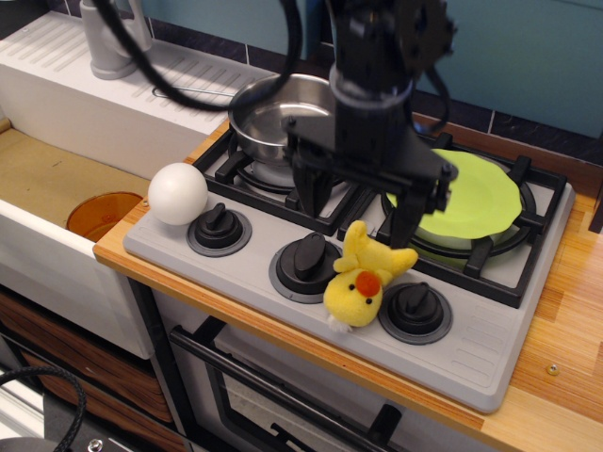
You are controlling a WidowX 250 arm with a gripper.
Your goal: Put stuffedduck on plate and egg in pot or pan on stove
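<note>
My gripper [356, 202] hangs open and empty above the stove [471, 330], fingers pointing down, arm upright. The stuffedduck [363, 275] lies at its 6 o'clock between two knobs; plate [480, 202] at 3 o'clock, pot [273, 113] at 11, egg [177, 193] at 9.

Yellow stuffedduck [362, 275] lying between middle and right knobs; white egg [177, 193] at stove's [471, 353] 9 o'clock corner; steel pot [273, 118] on left burner, lime plate [476, 198] on right.

Stove [490, 353] on wooden counter [565, 320]
</note>
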